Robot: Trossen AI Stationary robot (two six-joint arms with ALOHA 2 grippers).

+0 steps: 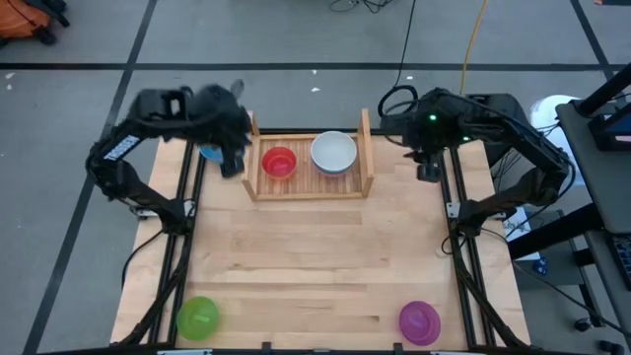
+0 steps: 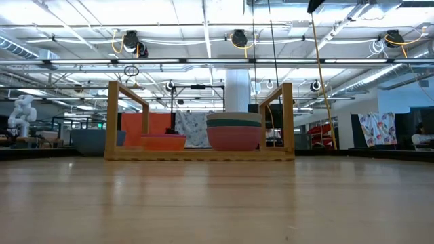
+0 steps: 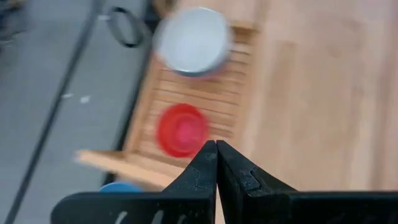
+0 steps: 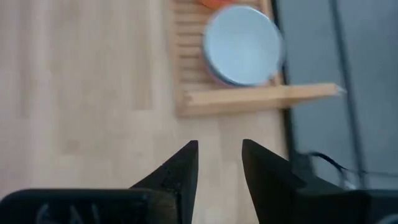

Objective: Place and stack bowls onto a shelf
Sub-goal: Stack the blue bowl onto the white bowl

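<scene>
where bowls [image 1: 333, 153] sit, no readable labels

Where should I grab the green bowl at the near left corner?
Take the green bowl by its rim, from straight above. It sits alone on the table, apparently mouth up, so one finger can go inside the wall and one outside. Left gripper is nearer.

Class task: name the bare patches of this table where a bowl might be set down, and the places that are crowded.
Free: the broad tabletop between the shelf and the green bowl and purple bowl at the front corners. Crowded: the shelf, filled by the red bowl and the white-topped stack; its left side, where the left tool covers a blue bowl.
</scene>
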